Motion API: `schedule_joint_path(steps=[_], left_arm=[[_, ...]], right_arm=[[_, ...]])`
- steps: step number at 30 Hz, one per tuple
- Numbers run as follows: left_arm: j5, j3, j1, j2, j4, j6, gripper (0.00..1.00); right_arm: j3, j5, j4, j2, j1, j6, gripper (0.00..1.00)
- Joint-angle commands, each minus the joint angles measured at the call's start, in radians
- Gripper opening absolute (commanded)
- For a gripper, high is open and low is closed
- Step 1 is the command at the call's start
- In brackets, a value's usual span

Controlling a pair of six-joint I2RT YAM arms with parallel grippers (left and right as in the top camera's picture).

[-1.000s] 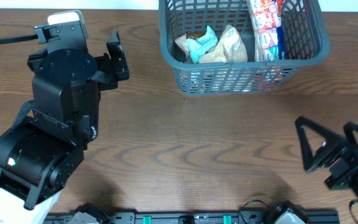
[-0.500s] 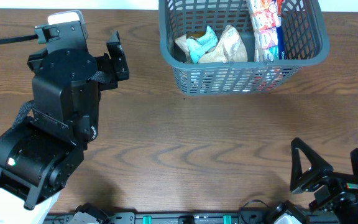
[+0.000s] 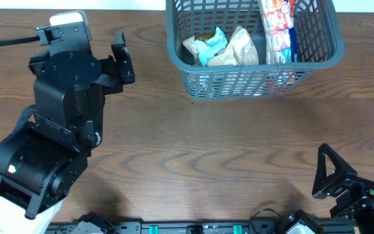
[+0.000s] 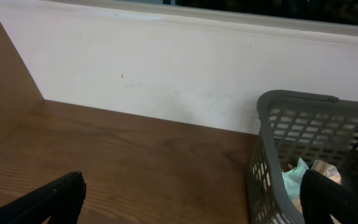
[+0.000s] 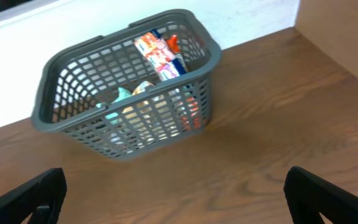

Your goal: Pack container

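1. Overhead: finds the container (image 3: 252,83) against the far edge of the counter (image 3: 193,162), right of the middle, long axis along that edge. Puts the left end effector (image 3: 86,47) level with it, near its left end, spread wide and empty. Puts the right end effector (image 3: 362,182) by the near right corner, well apart from it, likewise spread and empty. Judges the left arm the nearer. Shows inside a teal packet (image 3: 210,44), a beige packet (image 3: 237,49) and a red-and-white packet (image 3: 276,26), with printing too small to read.
2. Left wrist: catches the container's left end (image 4: 263,180) ahead and to the right, with the fingers released and nothing between them.
3. Right wrist: looks across the counter to the container (image 5: 154,118), ahead and slightly left. Makes out no legible lettering on the red-and-white packet (image 5: 157,53).
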Motion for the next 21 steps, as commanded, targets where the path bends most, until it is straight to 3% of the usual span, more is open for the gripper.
schedule_joint_path(steps=[1, 5, 13, 21], left_arm=[[-0.018, 0.011, 0.001, 0.005, -0.002, 0.013, 0.99], [-0.018, 0.011, 0.001, 0.005, -0.002, 0.013, 0.99], [-0.018, 0.011, 0.001, 0.005, -0.002, 0.013, 0.99], [-0.018, 0.011, 0.001, 0.005, -0.002, 0.013, 0.99]], right_arm=[[-0.002, 0.052, 0.005, 0.005, 0.007, 0.01, 0.99], [-0.01, 0.092, 0.097, 0.006, 0.063, 0.002, 0.99], [-0.104, 0.111, 0.34, 0.005, 0.222, -0.166, 0.99], [-0.458, 0.115, 0.704, -0.08, 0.356, -0.237, 0.99]])
